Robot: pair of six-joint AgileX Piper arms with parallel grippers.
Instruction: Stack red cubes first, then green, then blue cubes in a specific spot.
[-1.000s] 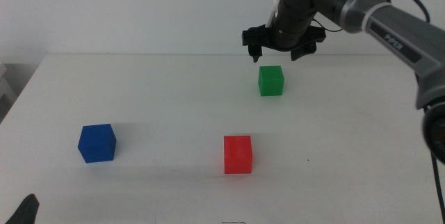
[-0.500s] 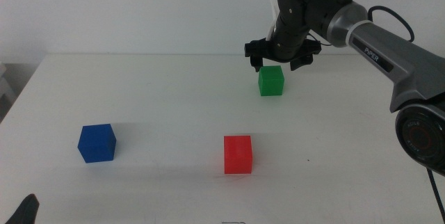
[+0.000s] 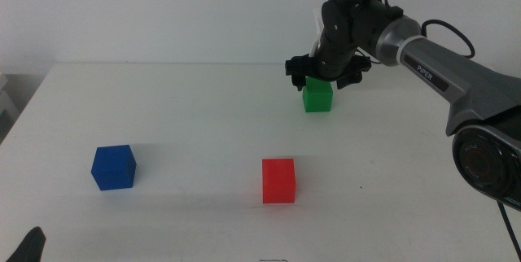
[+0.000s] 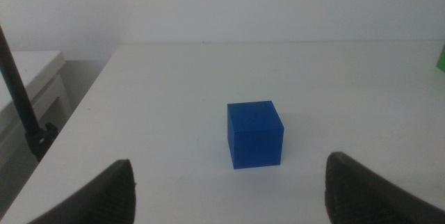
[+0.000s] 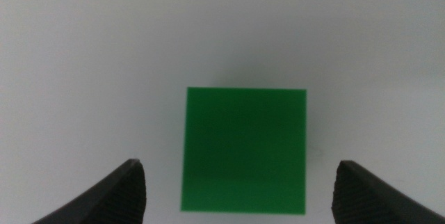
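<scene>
**Three cubes sitting apart on a white counter**

A plain white counter (image 3: 203, 107) is carrying three small cubes, each resting flat on its surface and none touching another. The blue cube (image 3: 113, 167) is sitting toward the left side, nearer the front edge. The red cube (image 3: 278, 181) is standing right of centre, also toward the front, well apart from the blue one. The green cube (image 3: 317, 96) is lying farther back, beyond the red cube and slightly to its right. Each cube is casting a faint shadow on the matte surface, and the counter's far edge is meeting a pale wall.
</scene>
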